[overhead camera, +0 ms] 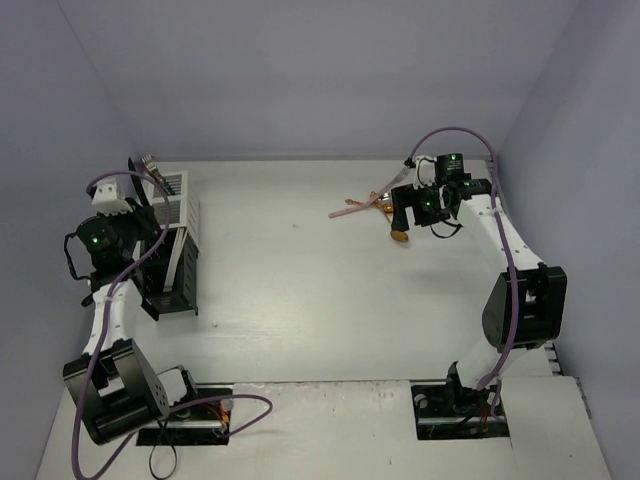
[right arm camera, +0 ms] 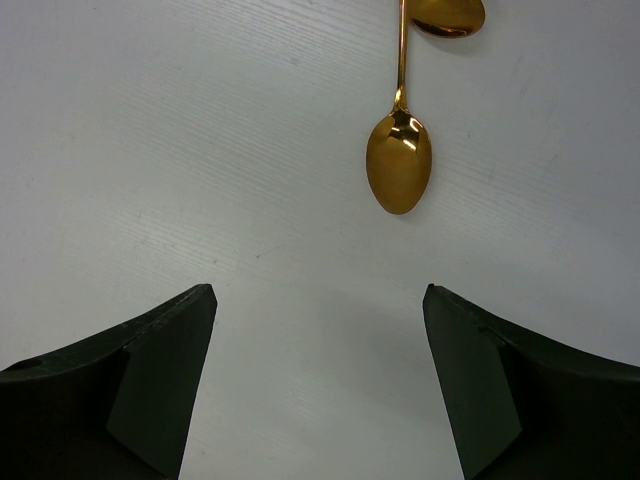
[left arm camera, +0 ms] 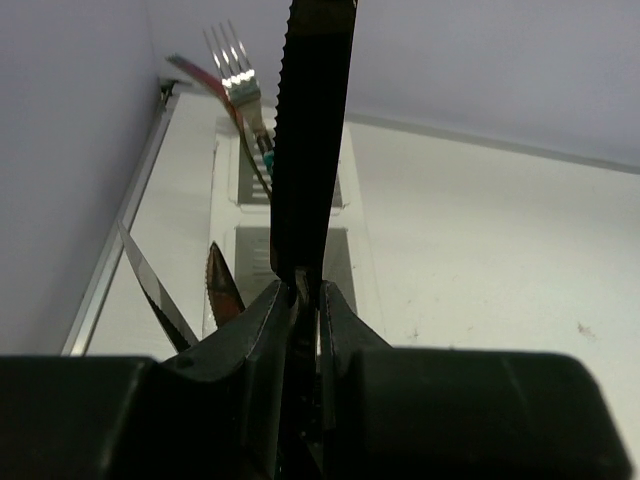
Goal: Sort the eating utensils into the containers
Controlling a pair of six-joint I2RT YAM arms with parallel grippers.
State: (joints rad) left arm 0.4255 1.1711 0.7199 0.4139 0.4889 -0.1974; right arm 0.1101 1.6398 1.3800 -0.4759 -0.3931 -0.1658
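Note:
My left gripper (left arm camera: 300,300) is shut on a black serrated knife (left arm camera: 312,130) and holds it blade-up over the white caddy (left arm camera: 240,180). A silver fork (left arm camera: 232,70) with a teal handle and two dark knives (left arm camera: 150,285) stand in the caddies. In the top view this gripper (overhead camera: 140,215) is at the left edge, over the white caddy (overhead camera: 183,200) and black caddy (overhead camera: 168,285). My right gripper (right arm camera: 320,300) is open and empty above the table, just short of a gold spoon (right arm camera: 398,160). In the top view it (overhead camera: 403,222) is at the far right by the loose utensils (overhead camera: 360,205).
A second gold spoon's bowl (right arm camera: 447,15) lies just beyond the first. A pink utensil (overhead camera: 347,211) sticks out left of the loose pile. The left wall runs close beside the caddies. The arm bases (overhead camera: 455,400) sit at the near edge.

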